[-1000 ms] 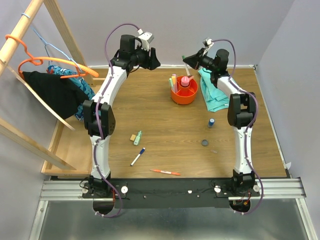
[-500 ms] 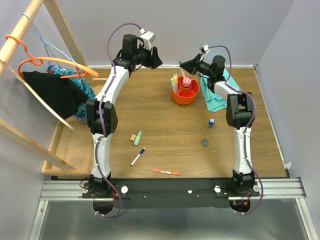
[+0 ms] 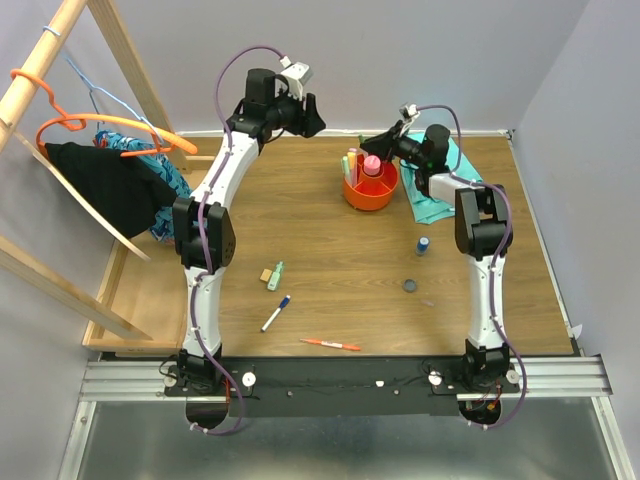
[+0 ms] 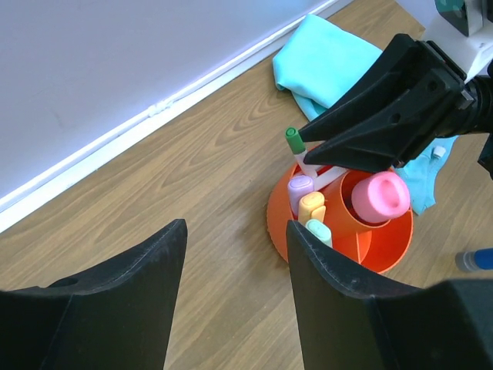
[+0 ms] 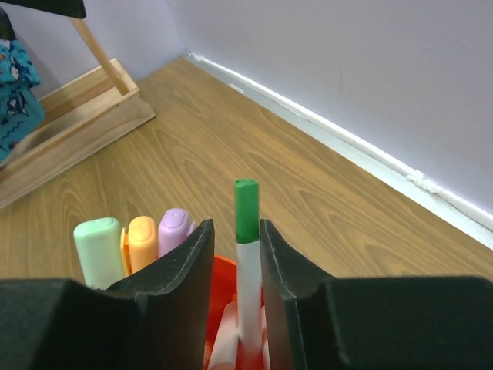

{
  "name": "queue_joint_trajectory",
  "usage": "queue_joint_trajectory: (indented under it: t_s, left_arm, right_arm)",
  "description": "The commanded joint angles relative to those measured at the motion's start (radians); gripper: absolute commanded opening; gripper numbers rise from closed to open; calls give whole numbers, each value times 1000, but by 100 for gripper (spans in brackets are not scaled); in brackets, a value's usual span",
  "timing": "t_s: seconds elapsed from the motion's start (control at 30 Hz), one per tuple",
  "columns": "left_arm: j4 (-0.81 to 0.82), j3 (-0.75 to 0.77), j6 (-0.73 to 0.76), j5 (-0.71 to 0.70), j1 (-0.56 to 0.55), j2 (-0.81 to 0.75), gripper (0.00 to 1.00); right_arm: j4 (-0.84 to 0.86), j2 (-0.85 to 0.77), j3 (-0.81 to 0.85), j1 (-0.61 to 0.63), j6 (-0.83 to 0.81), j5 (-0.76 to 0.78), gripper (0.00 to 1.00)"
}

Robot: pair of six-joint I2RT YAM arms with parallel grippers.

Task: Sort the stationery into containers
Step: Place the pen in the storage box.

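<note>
Right gripper (image 5: 237, 231) over the round orange plastic tub (image 4: 389, 250), jaws slightly parted around the upright green-capped white marker (image 5: 247, 266) in the tub, apparently for release. Left gripper (image 4: 235, 231) hovered beside the tub, jaws apart, empty.

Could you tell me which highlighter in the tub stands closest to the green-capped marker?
The purple highlighter; the orange one and mint one stand farther from the marker.
</note>
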Motion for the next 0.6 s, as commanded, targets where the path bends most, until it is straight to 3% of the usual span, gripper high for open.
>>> queue_joint_trajectory:
  t_s: [0.0,0.37,0.57]
  left_arm:
    - [19,20,10,-5,-11,10,64]
    - [-30,-15,47,-23,-18,-71,63]
    - [-173,-282,185,21,-21,-258,64]
  right_arm:
    - [-11,-69,-44,7,-21,19,47]
    - [-141,-211,1,-4,-70,140,55]
    - [-274,-394,-123,-22,-142,192,56]
